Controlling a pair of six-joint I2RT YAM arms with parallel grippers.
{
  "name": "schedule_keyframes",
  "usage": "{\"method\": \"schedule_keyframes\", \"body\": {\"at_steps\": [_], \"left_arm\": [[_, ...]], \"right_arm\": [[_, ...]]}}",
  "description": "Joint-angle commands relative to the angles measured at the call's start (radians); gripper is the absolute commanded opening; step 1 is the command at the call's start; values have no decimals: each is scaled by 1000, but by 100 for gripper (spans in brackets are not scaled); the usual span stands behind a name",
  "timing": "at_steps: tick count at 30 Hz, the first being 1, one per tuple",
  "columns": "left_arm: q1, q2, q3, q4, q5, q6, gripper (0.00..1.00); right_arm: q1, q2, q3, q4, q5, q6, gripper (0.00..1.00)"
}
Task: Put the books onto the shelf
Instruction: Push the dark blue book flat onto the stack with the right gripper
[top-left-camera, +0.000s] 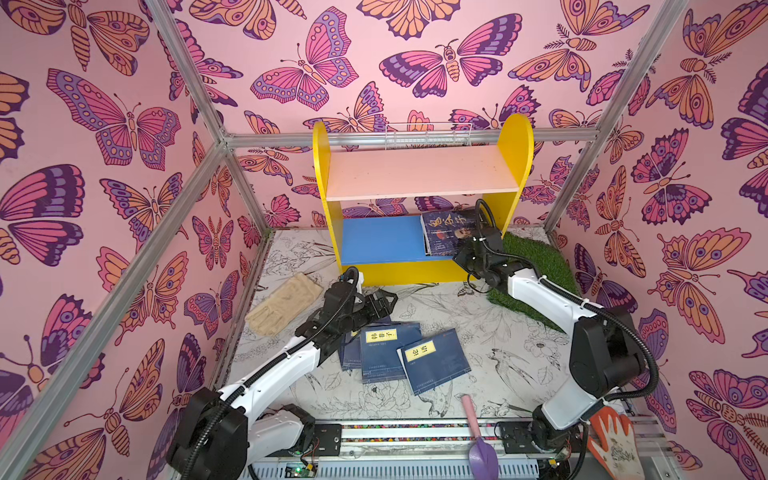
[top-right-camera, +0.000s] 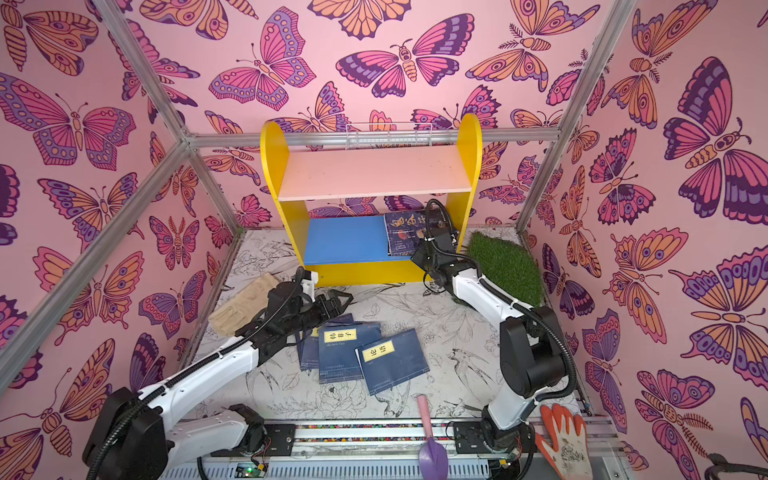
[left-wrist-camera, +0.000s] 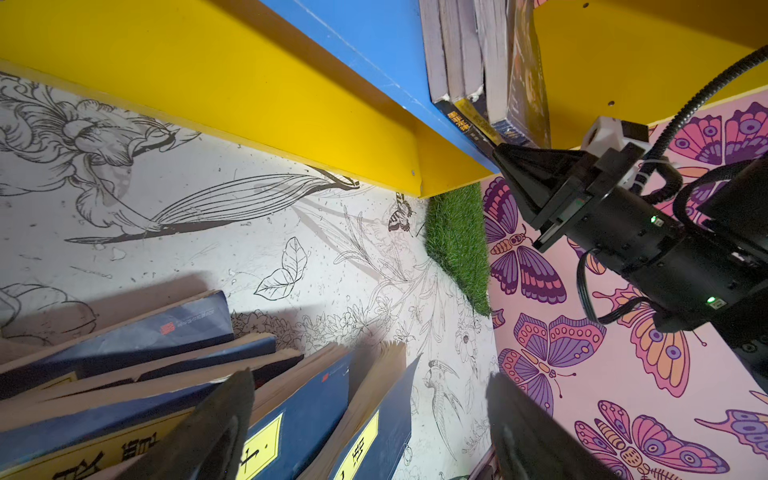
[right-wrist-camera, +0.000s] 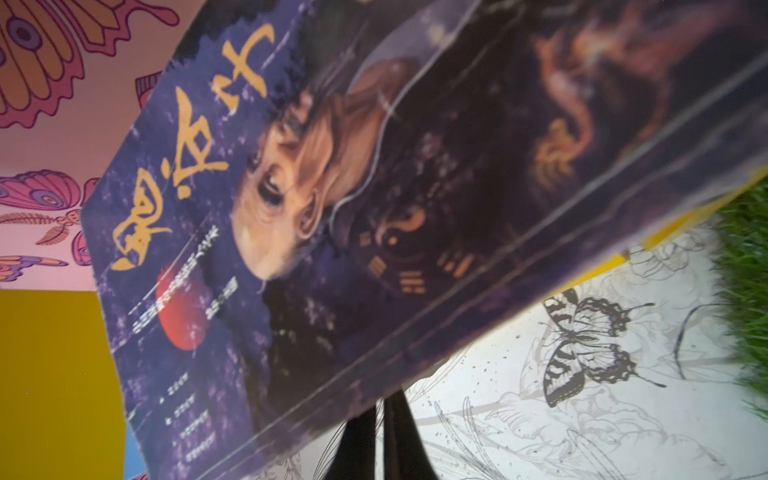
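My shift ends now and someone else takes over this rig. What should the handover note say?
Left gripper: jaws open, holding nothing, beside the navy books piled on the table.
Right gripper: jaws shut, tip at the portrait-cover books, which lean at the right end of the shelf's blue lower board.
Done: those few books are shelved.
Left: the navy pile. The pink upper board holds no books.
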Motion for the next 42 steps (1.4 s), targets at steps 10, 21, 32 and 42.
{"method": "schedule_keyframes", "body": {"at_steps": [10, 21, 32, 42], "left_arm": [[-2, 27, 42, -8, 0, 21, 89], [-3, 21, 29, -7, -5, 18, 89], [-3, 20, 23, -7, -4, 15, 89], [-5, 21, 19, -7, 3, 15, 89]], "right_arm": [[50, 15, 5, 75, -101, 86, 5], [86, 43, 14, 113, -136, 145, 4], [79, 61, 59, 128, -136, 150, 4], [44, 77, 109, 135, -159, 167, 4]]}}
